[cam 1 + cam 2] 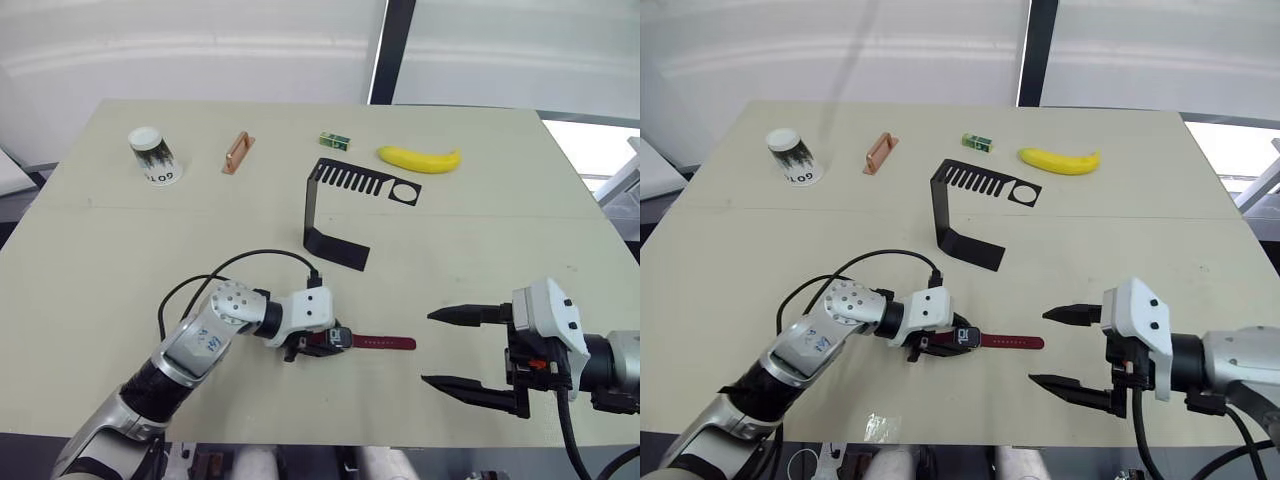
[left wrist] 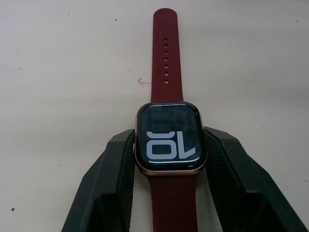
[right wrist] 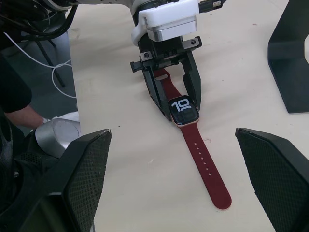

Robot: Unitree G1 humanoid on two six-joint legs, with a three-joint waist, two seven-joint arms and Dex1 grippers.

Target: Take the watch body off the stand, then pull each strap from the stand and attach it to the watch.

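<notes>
Left claw (image 1: 318, 344) grips the watch (image 2: 169, 140), both straps (image 3: 205, 166) fitted, flat on the table (image 1: 120, 250). Right claw (image 1: 466, 350) hangs open, near right. Risk: releasing carelessly could drag the watch.

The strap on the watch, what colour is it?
Dark red; the strap shows best in the left wrist view.

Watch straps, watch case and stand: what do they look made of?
Straps: matte dark-red rubber or silicone, judging by the soft sheen and punched holes. Watch case: glossy black glass face, pale metallic rim. Stand: thin black sheet metal, probably painted, with sharp bends and cut slots.
</notes>
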